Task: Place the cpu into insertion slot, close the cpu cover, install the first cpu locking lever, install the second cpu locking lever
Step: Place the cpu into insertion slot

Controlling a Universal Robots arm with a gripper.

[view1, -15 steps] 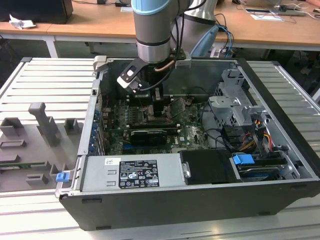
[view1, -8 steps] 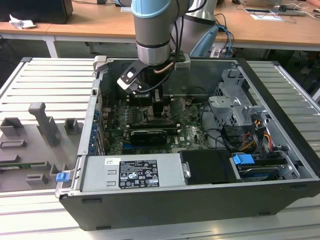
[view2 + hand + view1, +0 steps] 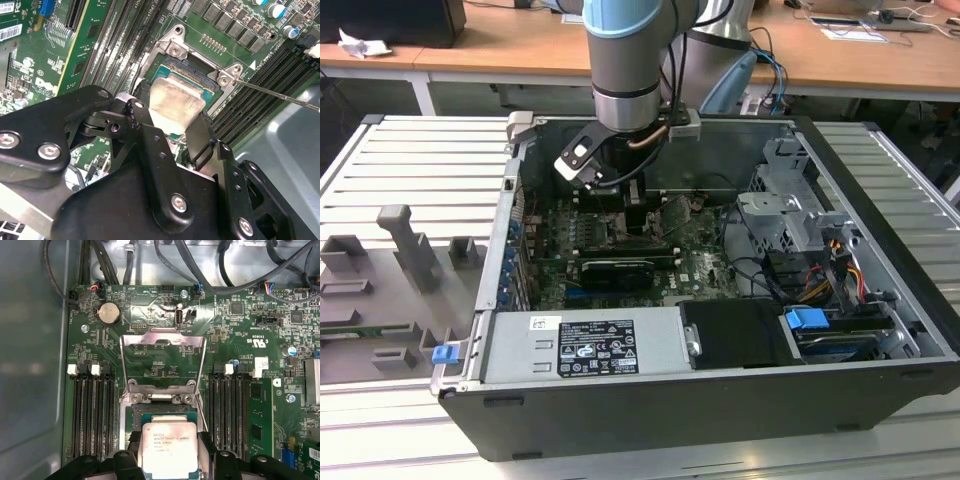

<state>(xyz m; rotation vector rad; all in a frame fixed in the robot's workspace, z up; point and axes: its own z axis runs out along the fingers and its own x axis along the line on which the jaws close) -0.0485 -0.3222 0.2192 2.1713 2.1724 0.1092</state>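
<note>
The cpu [image 3: 169, 447] is being clamped by the gripper [image 3: 170, 117] over the insertion slot [image 3: 150, 409] (cpu cover [image 3: 164, 338] open); square, level seating is being demanded.

Black label [image 3: 582, 347] on grey power supply box [image 3: 655, 345]: block of white print plus row of small marks, nothing legible from where I stood. Face of cpu [image 3: 169, 447]: few lines of fine dark print in first wrist view, not made out. Green circuit board [image 3: 150, 315]: white silkscreen letters and codes scattered about, white sticker [image 3: 261, 363] near memory slots [image 3: 90, 410]. Barcode sticker [image 3: 10, 32] lay near long black card slot [image 3: 75, 17]. No wording read with certainty.
</note>
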